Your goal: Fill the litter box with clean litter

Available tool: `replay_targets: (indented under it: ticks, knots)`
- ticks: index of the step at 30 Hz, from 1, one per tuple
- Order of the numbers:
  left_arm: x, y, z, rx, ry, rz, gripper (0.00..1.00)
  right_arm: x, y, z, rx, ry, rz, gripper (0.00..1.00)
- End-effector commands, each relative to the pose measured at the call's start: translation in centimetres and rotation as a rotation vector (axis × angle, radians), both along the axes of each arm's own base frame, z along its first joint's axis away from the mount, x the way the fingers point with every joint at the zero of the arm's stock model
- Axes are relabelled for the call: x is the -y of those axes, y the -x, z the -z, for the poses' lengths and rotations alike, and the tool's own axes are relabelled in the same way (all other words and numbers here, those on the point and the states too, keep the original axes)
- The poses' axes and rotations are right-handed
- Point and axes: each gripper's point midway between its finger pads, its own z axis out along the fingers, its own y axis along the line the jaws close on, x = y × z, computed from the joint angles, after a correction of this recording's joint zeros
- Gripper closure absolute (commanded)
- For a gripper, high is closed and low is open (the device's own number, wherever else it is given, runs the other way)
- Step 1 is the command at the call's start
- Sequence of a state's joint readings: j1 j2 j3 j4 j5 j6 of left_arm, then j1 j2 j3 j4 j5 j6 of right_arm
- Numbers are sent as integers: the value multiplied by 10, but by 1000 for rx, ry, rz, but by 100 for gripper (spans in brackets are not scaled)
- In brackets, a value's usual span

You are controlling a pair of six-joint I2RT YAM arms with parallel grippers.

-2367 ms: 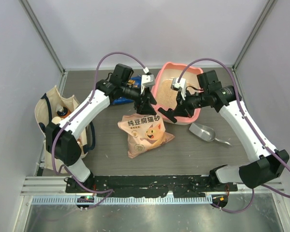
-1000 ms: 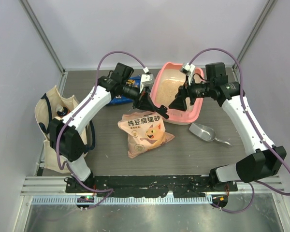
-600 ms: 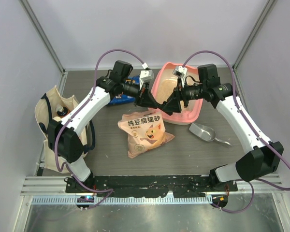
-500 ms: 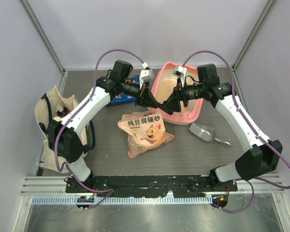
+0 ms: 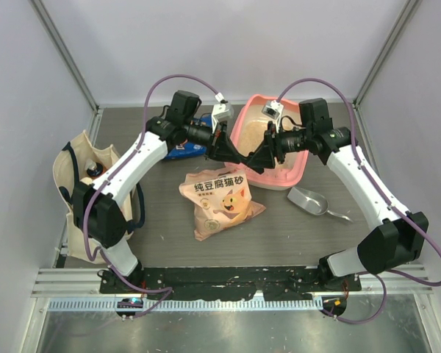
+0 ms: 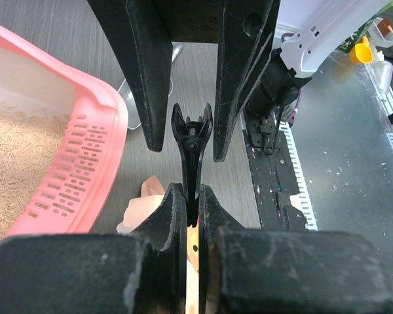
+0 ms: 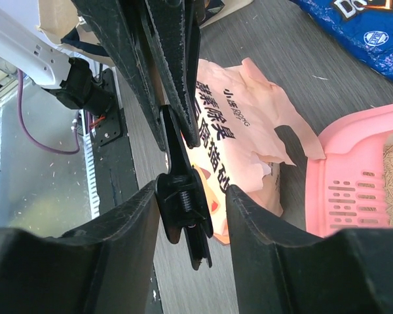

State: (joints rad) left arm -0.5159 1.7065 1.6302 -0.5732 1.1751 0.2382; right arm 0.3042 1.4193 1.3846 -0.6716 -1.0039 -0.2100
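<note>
Grey tabletop (image 5: pixel 154 220) inside white walls, seen from above. The pink litter box (image 5: pixel 295 175) sits upper centre-right, with clean litter (image 5: pixel 251 132) spread pale across its floor. Below it, mid-frame, the cat-printed litter bag (image 5: pixel 220 197) lies flat. The left pincer (image 6: pixel 191 203) is clamped tight on a black clip (image 6: pixel 192 147). The right pincer (image 7: pixel 193 196) straddles the clip's other end, fingers parted, with a gap showing on one side.
</note>
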Motion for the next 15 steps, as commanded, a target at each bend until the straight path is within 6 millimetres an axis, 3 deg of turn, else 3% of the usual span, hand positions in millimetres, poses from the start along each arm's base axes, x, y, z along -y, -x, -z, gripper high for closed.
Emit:
replay_targets:
  ticks: [1,2,6,15]
  knots:
    - [3,1,-9,1,35,32,100,-4,-5,-12,39,-33,6,48]
    - [3,0,-10,-1,35,31,100,-3,-6,-14,44,-34,13,44]
    - [4,-1,-9,-5,33,30,100,-4,-8,-17,55,-36,15,42]
    - [2,-3,-8,-6,33,22,100,-4,-5,-13,40,-31,10,43]
